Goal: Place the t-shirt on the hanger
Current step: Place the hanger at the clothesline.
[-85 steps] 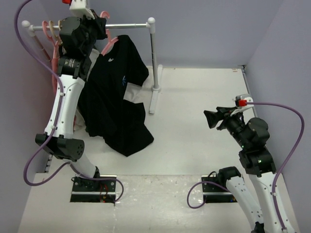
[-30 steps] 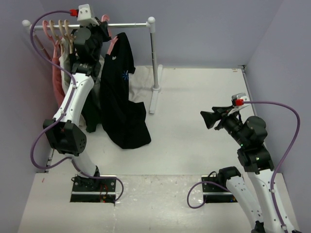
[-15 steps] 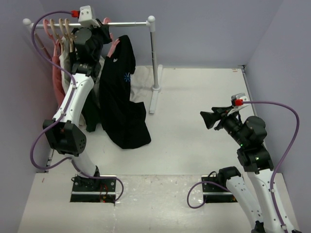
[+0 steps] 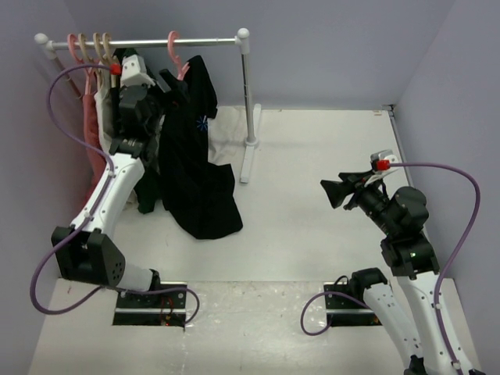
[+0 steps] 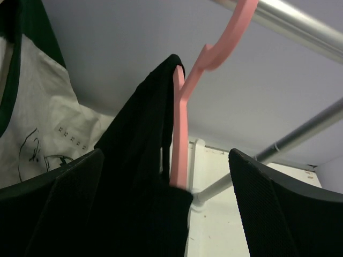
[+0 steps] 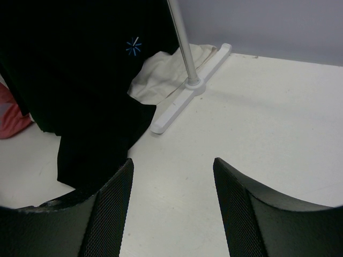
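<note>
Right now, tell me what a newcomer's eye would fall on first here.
The black short-sleeved cloth t-shirt with a small blue starburst print stands out first, hanging from a slim pink plastic hanger on the silver metal rail at the far left. Next comes the white left arm, raised beside it with its jaws wide open facing the hanger.
</note>
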You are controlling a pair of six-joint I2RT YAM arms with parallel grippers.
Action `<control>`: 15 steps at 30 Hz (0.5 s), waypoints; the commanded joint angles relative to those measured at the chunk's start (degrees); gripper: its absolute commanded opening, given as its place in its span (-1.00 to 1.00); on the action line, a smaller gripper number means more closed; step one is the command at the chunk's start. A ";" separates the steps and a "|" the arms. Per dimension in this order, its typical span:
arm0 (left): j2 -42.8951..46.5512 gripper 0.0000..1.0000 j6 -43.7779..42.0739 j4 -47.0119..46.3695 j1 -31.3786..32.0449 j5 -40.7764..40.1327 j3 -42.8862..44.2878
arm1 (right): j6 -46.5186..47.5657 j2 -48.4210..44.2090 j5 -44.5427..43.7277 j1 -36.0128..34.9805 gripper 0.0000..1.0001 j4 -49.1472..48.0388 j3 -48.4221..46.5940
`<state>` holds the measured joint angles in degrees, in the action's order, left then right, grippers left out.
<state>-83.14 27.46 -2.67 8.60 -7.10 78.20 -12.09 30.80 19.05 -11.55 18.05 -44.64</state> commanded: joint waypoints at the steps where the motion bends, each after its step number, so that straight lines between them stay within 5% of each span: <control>1: 8.29 1.00 5.19 -2.93 -0.21 -0.04 -8.03 | -0.83 0.67 1.32 0.30 0.25 -2.25 -0.01; 9: 12.91 1.00 1.07 1.09 1.24 -1.05 -11.96 | -1.00 1.17 2.28 0.30 0.25 -2.47 -0.06; 15: 21.73 1.00 -4.45 13.14 4.39 -5.83 -7.87 | -0.99 1.13 1.24 0.30 0.25 -0.31 -1.43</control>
<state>-69.40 27.96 3.44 11.10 -8.59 66.82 -12.60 31.62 20.14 -11.55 18.01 -44.66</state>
